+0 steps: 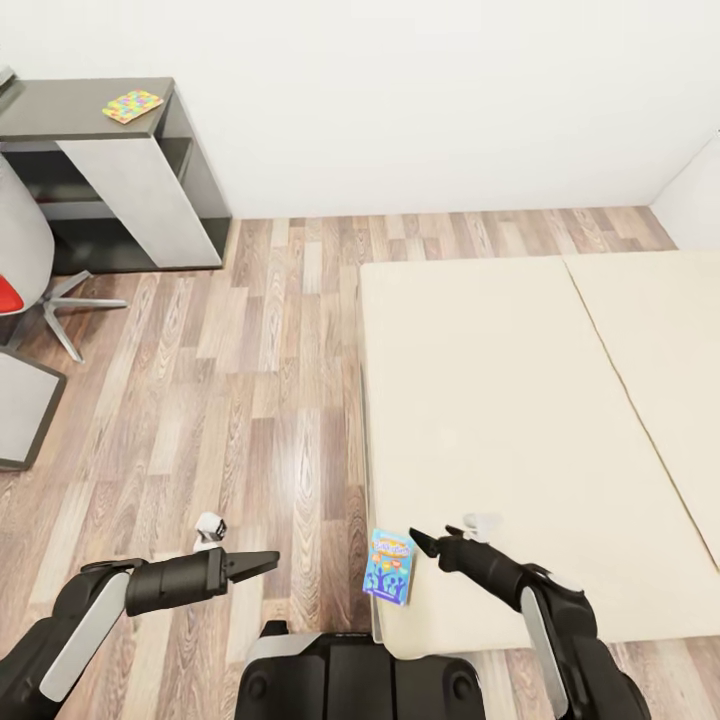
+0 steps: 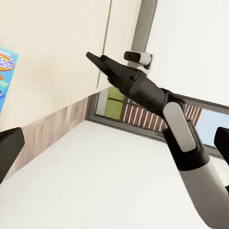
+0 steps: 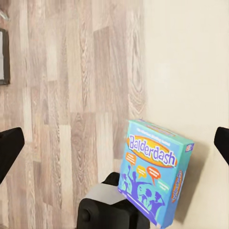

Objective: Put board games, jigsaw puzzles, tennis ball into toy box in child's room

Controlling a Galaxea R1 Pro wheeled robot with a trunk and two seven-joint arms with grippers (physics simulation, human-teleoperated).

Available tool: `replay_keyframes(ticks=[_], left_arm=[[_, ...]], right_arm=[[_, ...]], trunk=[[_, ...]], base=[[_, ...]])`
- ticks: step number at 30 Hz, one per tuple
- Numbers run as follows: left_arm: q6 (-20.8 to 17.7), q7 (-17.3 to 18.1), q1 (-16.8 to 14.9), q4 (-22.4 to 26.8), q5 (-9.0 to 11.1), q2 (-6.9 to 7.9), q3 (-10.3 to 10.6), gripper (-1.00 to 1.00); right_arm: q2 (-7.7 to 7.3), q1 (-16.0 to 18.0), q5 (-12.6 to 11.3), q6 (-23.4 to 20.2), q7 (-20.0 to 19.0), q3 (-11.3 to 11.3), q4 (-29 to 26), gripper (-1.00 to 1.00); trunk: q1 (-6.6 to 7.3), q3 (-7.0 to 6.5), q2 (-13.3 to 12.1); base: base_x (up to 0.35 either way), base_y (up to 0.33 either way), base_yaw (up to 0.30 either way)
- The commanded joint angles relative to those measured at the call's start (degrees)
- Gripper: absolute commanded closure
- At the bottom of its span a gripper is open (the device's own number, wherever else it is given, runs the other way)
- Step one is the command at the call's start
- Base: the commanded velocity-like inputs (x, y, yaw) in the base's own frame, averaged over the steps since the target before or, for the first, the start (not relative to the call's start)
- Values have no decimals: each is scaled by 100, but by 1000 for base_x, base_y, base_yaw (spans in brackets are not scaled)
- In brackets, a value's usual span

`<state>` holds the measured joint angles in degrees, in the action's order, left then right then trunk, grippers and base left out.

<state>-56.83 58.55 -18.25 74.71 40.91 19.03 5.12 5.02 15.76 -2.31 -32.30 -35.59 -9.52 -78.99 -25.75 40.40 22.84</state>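
Landmark = bed, cream mattress in two panels, taking up the right of the head view. Wood floor off its left edge.

Surroundings:
- Dark desk/shelf unit against the far wall, well apart from the bed across the floor. A multicoloured flat box lies on its top; too small to read.
- Chair with a red seat and a star base stands just beside the desk.
- Grey slab corner on the floor side, far from the bed. Can't tell what it is.
- Nothing lies on the floor between the bed and the desk.

Task item: Balderdash board game, blue-green box, at the bed's near-left corner, lying flat on the mattress edge, cover up. Right wrist view shows the box with its title readable, straddling the line between mattress and floor.

Grippers:
- Right gripper over the bed's near-left corner, just beside the box, not touching it. Fingers spread wide in its wrist view, one fingertip at each side edge, box between them but farther out. Holds nothing.
- Left gripper over the floor, off the bed's left edge, near the box but apart. Fingers spread in its wrist view, holds nothing.
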Motion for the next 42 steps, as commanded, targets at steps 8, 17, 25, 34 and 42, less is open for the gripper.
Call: replay_keyframes(ticks=[8, 17, 25, 34, 42], left_arm=[[-14, 8, -3, 0, 14, 81, 7, -100], [-9, 8, -3, 0, 14, 91, 7, -100], [-4, 8, -3, 0, 14, 92, 7, -100], [4, 8, -3, 0, 14, 93, 6, -100], [5, 8, -3, 0, 14, 93, 7, -100]], right_arm=[[-40, -245, -471, -142, -242, -23, -488, -100], [-58, -281, -603, -153, -344, -31, -556, -100], [-58, -290, -611, -152, -351, -28, -552, -100], [-62, -292, -612, -138, -352, -32, -522, -100], [-63, -292, -612, -108, -352, -32, -497, -100]], trunk=[[-4, -70, 8], [-4, -155, 8], [-4, -231, 8], [-4, -316, 8], [-4, -392, 8]], base=[[0, 0, 0], [0, 0, 0], [0, 0, 0], [0, 0, 0], [0, 0, 0]])
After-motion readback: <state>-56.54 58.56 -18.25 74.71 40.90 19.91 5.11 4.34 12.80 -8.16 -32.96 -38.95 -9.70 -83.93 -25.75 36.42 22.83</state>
